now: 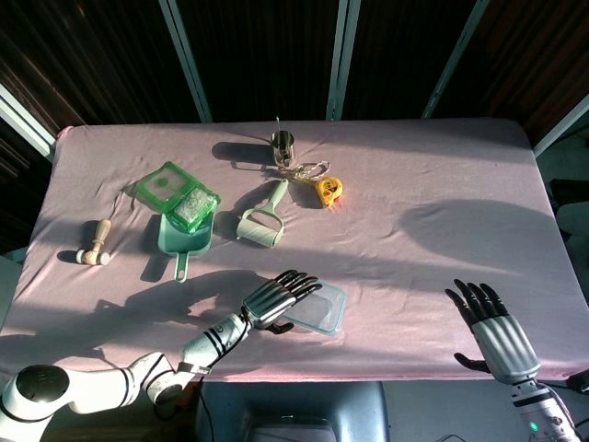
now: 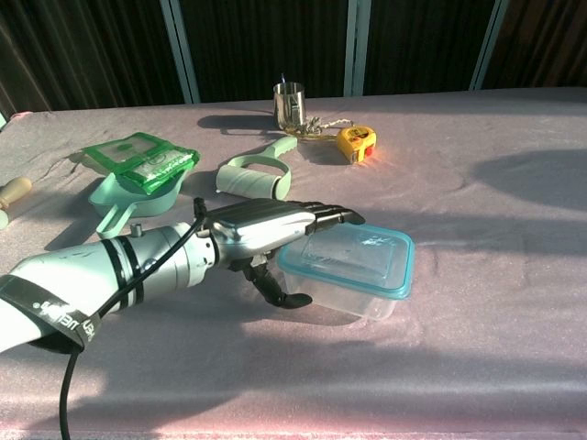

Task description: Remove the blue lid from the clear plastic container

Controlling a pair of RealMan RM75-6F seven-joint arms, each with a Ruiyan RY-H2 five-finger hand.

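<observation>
Chest view shows it best: the left hand (image 2: 266, 229) is laid out flat, fingers stretched over the far-left corner of the blue lid (image 2: 353, 257), thumb hanging below beside the wall of the clear container (image 2: 362, 298). It has no real hold on anything; it looks like it's lining up to hook the lid's edge, fingers on top and thumb underneath, so it can peel that corner up. The lid looks fully seated on the box, right under those fingertips. The right hand (image 1: 492, 327) is well off to the side near the table (image 1: 414, 166) edge, fingers spread, holding nothing, just starting to move in toward the box. Farther beyond the left hand sit a green scoop (image 2: 128, 194), a roller (image 2: 257, 174) and a tape measure (image 2: 356, 140), none of them in play.
</observation>
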